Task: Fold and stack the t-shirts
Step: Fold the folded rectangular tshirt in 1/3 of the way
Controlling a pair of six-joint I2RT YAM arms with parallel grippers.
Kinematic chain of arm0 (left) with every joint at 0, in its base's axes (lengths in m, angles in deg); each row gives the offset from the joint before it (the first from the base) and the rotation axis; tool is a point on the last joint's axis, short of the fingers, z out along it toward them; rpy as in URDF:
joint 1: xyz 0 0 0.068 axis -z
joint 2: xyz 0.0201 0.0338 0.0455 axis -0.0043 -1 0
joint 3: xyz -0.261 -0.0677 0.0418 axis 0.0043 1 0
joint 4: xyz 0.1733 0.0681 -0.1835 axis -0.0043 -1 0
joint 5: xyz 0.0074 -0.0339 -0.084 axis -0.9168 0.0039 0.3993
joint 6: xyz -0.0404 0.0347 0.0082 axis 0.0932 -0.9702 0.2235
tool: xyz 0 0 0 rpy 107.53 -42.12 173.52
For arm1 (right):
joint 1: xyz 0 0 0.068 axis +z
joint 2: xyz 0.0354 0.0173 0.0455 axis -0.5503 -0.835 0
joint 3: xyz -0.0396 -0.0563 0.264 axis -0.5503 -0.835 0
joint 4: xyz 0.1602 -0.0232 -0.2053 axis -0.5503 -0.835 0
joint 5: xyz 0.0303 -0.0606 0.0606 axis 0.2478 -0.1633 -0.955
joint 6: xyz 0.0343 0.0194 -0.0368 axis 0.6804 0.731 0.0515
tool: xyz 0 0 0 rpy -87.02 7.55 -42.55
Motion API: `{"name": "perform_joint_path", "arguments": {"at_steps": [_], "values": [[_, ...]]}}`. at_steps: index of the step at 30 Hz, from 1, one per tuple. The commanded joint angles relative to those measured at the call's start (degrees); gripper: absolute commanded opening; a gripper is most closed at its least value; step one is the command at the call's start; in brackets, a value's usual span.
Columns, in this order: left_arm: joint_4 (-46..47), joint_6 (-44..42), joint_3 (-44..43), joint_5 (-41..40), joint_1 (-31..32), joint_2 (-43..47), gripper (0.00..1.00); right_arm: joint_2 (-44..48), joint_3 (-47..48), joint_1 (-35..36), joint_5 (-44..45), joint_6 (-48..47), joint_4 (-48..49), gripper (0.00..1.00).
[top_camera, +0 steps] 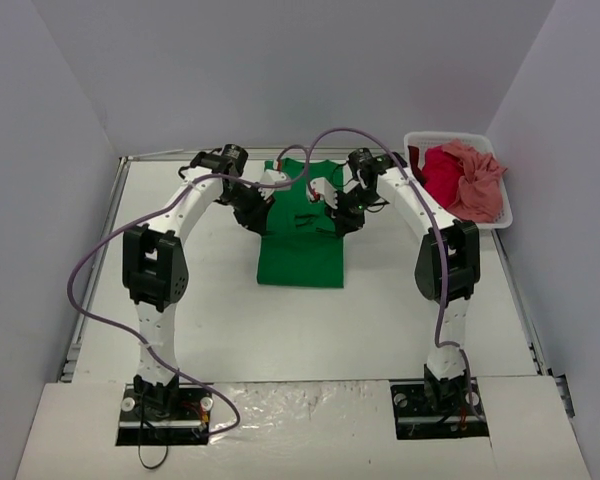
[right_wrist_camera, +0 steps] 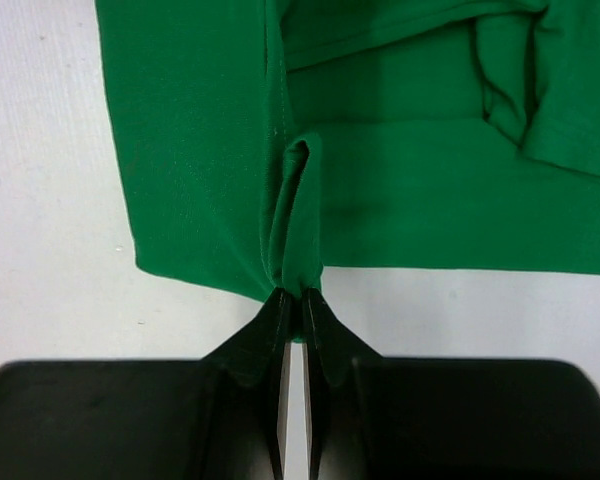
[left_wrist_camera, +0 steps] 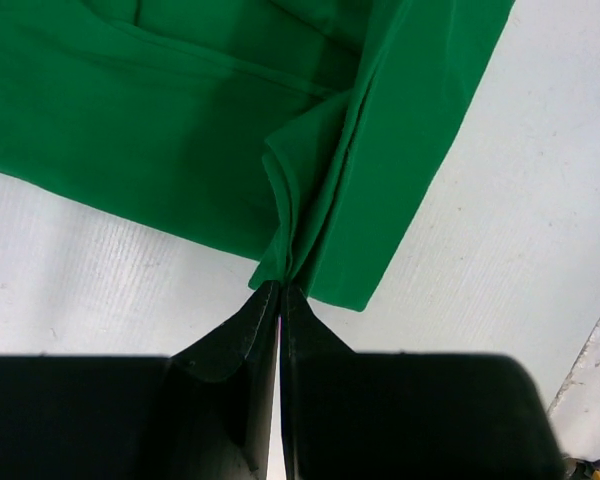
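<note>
Two pairs of black fingers are seen pressed together, each on a pinch of cloth. At the left gripper (left_wrist_camera: 280, 292), the fingertips (left_wrist_camera: 255, 312) are clamped on a gathered fold at the edge of the green t-shirt (left_wrist_camera: 180, 130). The cloth is bunched into narrow pleats right at the tips. It fans out ahead of them, mostly to their left, and a corner of fabric ends just to their right. At the right gripper (right_wrist_camera: 292, 297), the jaws are likewise closed on a small raised ridge of the same shirt's edge, and the ridge runs straight ahead from the tips. Beyond the tips, fabric is spread to both sides, more widely to the right, where a hemmed sleeve (right_wrist_camera: 570, 110) is folded over. The bare white table (right_wrist_camera: 40, 200) is shown to the left of these fingers and beneath them.

From above, the shirt is seen stretched between the two grippers, pinched by each at its own side edge. On the near side of the fingers, the lower part is laid flat on the table as a narrow rectangle. The collar end lies beyond them. Well off to the right of the right gripper, a white basket (top_camera: 450, 136) is set at the far corner. A crimson t-shirt (top_camera: 440, 172) and a salmon pink t-shirt (top_camera: 482, 185) are heaped in it, the pink one on the right. Purple cables (top_camera: 90, 270) are looped along both arms.
</note>
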Motion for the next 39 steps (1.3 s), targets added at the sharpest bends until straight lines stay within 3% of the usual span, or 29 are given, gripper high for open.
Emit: {"name": "perform_joint_path", "arguments": {"at_steps": [1,12,35,37,38,39], "values": [[-2.31,-1.99,-4.39,0.47,-0.33,-0.63,0.02,-1.84,3.62,-0.8,-0.21,-0.61,-2.33,0.0],[-3.71,-3.14,-12.13,0.39,-1.03,-6.96,0.02,-7.38,9.78,-2.3,-0.12,-0.61,-2.24,0.0],[1.82,-2.0,-15.29,-2.16,-1.82,-14.34,0.03,-17.14,17.07,-3.53,-0.29,-1.05,-1.36,0.0],[2.52,-1.56,-15.73,-2.51,-1.91,-14.87,0.13,-17.58,17.51,-3.7,-0.29,-0.35,-0.84,0.02],[3.05,-1.47,-15.91,-2.69,-1.91,-15.05,0.17,-18.1,17.69,-3.71,-0.29,-0.17,-0.22,0.11],[3.75,-1.29,-16.0,-2.87,-2.0,-15.22,0.25,-18.28,18.21,-3.79,-0.12,0.52,0.22,0.13]]}}
